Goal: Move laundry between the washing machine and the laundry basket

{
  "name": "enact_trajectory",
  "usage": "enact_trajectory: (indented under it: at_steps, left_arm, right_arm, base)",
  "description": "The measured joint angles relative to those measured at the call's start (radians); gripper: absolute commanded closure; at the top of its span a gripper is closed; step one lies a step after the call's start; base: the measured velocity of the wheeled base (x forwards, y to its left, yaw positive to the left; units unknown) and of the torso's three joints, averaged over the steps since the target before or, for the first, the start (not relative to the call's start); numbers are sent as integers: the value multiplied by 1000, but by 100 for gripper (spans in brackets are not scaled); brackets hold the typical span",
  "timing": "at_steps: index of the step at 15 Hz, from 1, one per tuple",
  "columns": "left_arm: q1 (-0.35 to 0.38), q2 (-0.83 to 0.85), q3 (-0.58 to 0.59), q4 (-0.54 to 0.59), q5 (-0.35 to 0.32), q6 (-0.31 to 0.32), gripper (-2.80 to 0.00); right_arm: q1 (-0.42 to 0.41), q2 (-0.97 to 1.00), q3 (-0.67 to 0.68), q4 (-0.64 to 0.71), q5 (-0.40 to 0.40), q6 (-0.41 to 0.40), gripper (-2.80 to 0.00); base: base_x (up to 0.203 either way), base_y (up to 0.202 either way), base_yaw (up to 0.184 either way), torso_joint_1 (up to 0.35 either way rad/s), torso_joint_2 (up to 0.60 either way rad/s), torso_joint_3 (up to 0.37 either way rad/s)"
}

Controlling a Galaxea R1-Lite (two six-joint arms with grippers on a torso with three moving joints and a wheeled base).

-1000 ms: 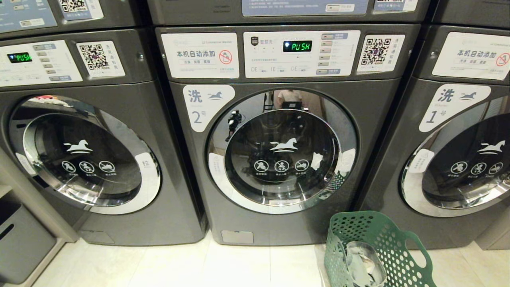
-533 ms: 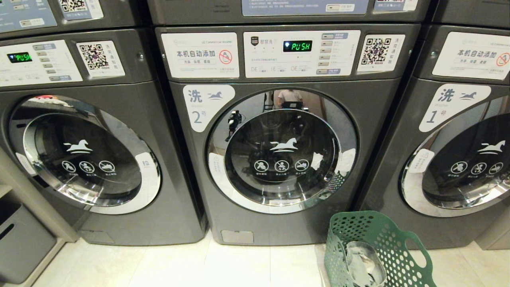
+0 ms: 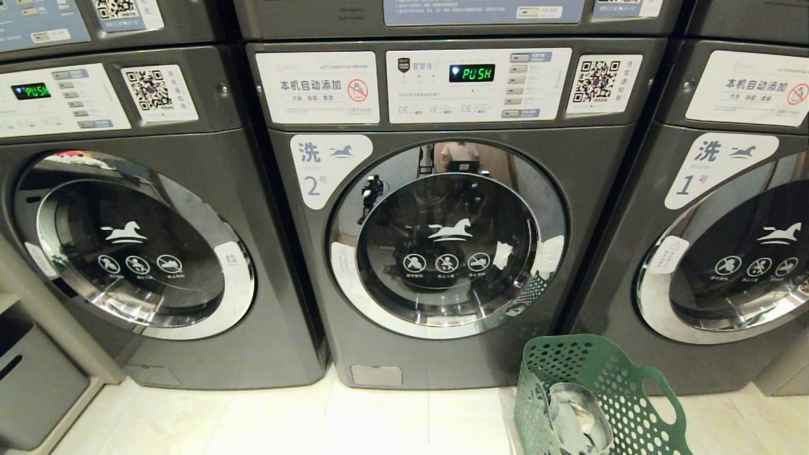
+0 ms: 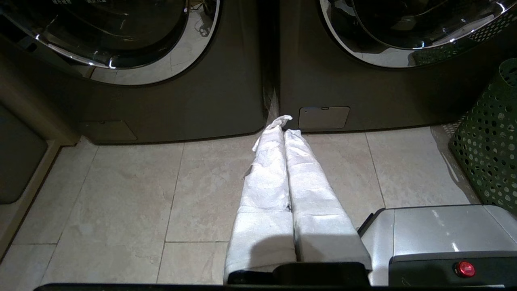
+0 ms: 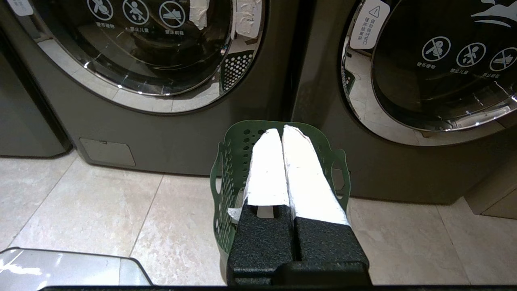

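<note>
The washing machine marked 2 stands straight ahead, its round glass door closed and its panel reading PUSH. The green laundry basket sits on the floor at its lower right, with the pale grey laundry bundled inside. Neither arm shows in the head view. My left gripper hangs low over the floor tiles, its white-wrapped fingers pressed shut on nothing, pointing at the gap beside the washing machine. My right gripper is shut and empty too, in line with the basket, which its fingers largely hide.
A like machine marked 1 stands to the right and another to the left, both doors closed. A grey box sits at far left. My silver base shows near the left gripper. Pale tiled floor lies before the machines.
</note>
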Motion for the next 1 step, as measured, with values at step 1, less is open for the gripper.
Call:
enact_trajectory:
  at_steps: [1]
  left_arm:
    - [0,0,0,1,-1,1,0]
  right_arm:
    - [0,0,0,1,3,-4,0]
  base:
    - [0,0,0,0,0,0]
